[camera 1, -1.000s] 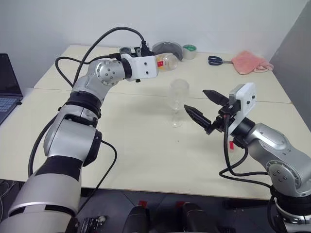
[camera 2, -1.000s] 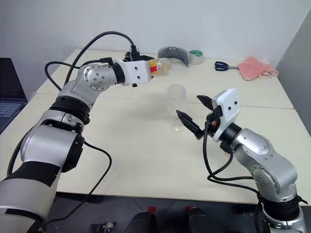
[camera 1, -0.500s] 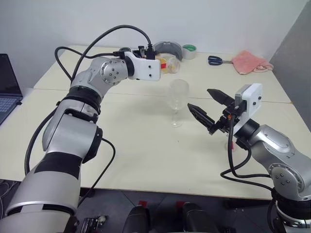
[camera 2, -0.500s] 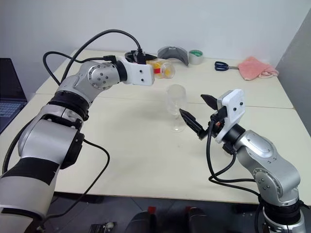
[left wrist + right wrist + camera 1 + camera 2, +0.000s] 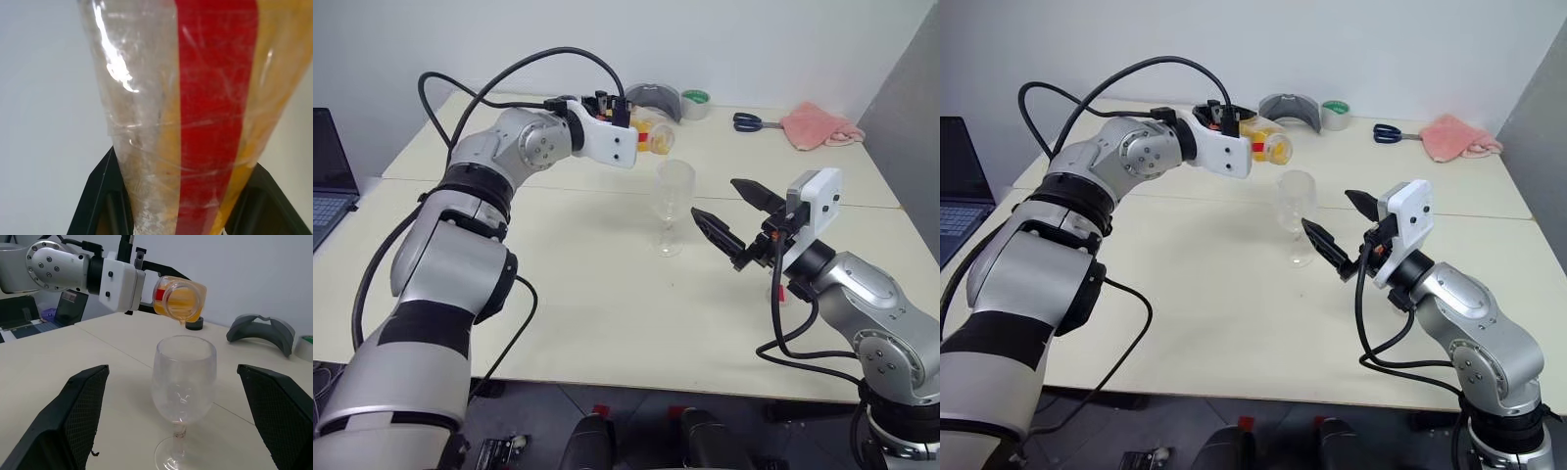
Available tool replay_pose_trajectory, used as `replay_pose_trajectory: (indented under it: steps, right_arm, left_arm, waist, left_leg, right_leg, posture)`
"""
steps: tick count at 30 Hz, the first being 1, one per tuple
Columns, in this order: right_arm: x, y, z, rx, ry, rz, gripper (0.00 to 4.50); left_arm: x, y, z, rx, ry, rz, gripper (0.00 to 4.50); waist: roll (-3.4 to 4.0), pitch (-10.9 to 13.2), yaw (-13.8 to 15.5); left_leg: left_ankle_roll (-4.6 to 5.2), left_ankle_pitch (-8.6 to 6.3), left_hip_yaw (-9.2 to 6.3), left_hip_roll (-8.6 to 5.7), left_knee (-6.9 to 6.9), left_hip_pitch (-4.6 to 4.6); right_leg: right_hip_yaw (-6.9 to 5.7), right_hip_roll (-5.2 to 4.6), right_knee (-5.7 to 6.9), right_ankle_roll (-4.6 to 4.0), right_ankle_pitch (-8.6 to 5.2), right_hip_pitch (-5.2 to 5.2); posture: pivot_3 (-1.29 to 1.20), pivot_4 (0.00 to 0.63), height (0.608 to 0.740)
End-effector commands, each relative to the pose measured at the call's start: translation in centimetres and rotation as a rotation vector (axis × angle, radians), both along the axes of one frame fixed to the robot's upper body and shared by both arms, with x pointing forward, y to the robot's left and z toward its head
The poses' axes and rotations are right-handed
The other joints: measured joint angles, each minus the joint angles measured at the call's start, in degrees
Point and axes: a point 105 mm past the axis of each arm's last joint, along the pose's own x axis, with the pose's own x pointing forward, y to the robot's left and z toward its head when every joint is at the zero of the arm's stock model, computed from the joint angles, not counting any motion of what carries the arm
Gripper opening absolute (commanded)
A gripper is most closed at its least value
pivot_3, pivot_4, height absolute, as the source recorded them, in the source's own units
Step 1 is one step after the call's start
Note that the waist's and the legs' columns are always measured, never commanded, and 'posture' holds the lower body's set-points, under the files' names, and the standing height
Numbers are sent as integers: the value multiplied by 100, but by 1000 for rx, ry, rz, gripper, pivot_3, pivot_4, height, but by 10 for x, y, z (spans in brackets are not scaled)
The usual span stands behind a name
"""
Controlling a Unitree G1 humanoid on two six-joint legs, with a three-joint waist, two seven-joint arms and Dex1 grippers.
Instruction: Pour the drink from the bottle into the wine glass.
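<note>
Close view along the left claw (image 5: 178,205), whose two black fingers (image 5: 100,196) rise at either side of the lower edge and press against the base end of the bottle (image 5: 181,112). The bottle, of clear crinkled plastic, widens away from the claw and runs out past the upper edge. A broad red label stripe (image 5: 215,107) runs lengthwise along its wall. The drink (image 5: 274,83), a translucent orange-yellow liquid, lies against the wall beyond the stripe and shows through the plastic beside it; the opposite wall is clear, with bright highlights. The background is a plain, pale surface without detail.
</note>
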Motion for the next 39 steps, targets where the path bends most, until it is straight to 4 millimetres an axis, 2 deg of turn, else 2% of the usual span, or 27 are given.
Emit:
replay_pose_trajectory:
  steps: [1, 39]
  right_arm:
    - [-6, -2, 15, 14, -75, -9, 4500]
    - [-5, -1, 12, 20, -78, -19, 4500]
  left_arm:
    - [-4, -4, 29, -16, -92, -22, 1747]
    - [-3, -4, 39, 139, -250, -12, 1747]
  waist:
    - [0, 0, 0]
    - [0, 0, 0]
  left_leg:
    - [0, 0, 0, 0, 0, 0]
    - [1, 2, -3, -39, 2, 1]
  right_leg:
    - [0, 0, 1, 0, 0, 0]
    - [-2, -43, 7, 3, -2, 0]
  posture:
    - [0, 150, 740]
    - [0, 150, 740]
